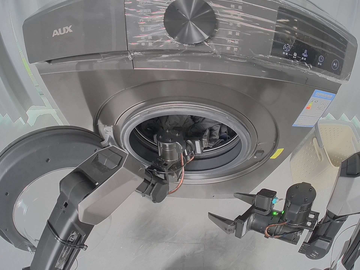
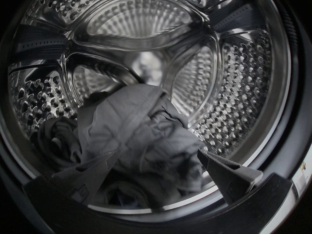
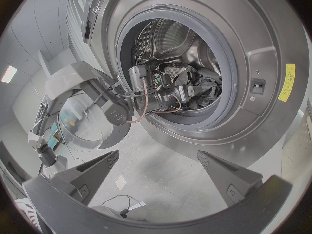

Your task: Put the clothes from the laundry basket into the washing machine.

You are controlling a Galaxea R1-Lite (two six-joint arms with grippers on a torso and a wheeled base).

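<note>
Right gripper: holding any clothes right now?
No, the right gripper is open and empty, out in front of the washing machine.

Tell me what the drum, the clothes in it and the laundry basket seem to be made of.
Drum: looks like polished stainless steel, mirror-bright with embossed perforated dimples.
Clothes: soft dark grey fabric, matte, creased, with a stitched seam; likely knit cotton, though fibre is uncertain.
Laundry basket: apparently cream moulded plastic, matte, with a grid of small holes.
</note>
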